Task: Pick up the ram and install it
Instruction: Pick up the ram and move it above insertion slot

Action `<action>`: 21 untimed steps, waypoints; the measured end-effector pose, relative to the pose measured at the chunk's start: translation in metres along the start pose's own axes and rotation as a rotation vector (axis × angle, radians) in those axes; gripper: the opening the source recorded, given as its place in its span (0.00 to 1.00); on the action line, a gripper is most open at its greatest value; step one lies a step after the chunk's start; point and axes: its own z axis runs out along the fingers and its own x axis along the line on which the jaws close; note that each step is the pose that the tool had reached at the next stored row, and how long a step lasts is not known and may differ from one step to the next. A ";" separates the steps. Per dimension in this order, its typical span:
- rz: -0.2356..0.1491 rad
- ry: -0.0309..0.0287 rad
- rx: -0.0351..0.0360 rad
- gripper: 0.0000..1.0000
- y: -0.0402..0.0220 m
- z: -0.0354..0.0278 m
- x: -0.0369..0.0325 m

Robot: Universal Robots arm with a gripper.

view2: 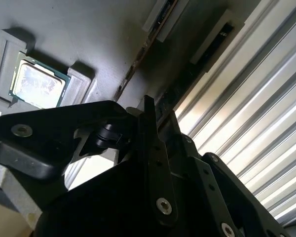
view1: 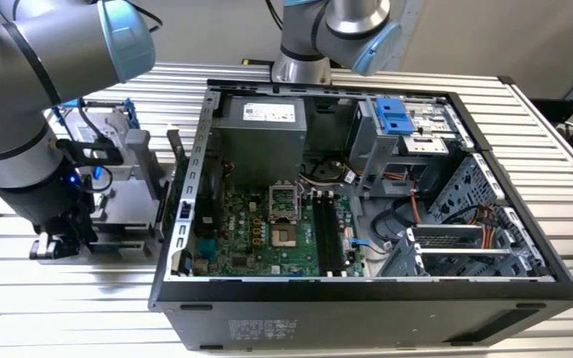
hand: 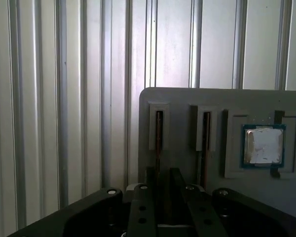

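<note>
Grey plastic forms the tray (view1: 127, 201) at the exterior view's left, on the ribbed metal desk (view1: 68, 313) beside the open computer case (view1: 366, 287). The hand (view1: 63, 242) hangs low over the tray's near end. It is well apart from the black memory slots (view1: 331, 231) on the board inside the case, which lie toward the exterior view's right.

In the second wrist view, the ram (view2: 146, 49) stands on edge in a raised holder of the tray. Its thin edge runs straight away from the hand (view2: 158, 111), and a processor chip (view2: 37, 84) sits in a pocket off to one side.

In the first wrist view, the ram (hand: 159, 131) rests in one of two parallel holders on the tray (hand: 187, 98), with a second stick (hand: 205, 131) in the other holder and the chip (hand: 264, 144) beyond that. The ram's long axis points directly into the hand (hand: 163, 173). The hand's two sides stand a little apart, one on each flank of the stick. As far as I can judge, they straddle it and are not clamped on it.
</note>
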 end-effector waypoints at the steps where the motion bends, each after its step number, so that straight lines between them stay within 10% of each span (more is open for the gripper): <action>1: -0.003 0.0000 -0.0001 1.00 0.0000 0.0000 0.0000; 21: -0.004 0.0000 0.0000 1.00 0.0060 0.0001 -0.0001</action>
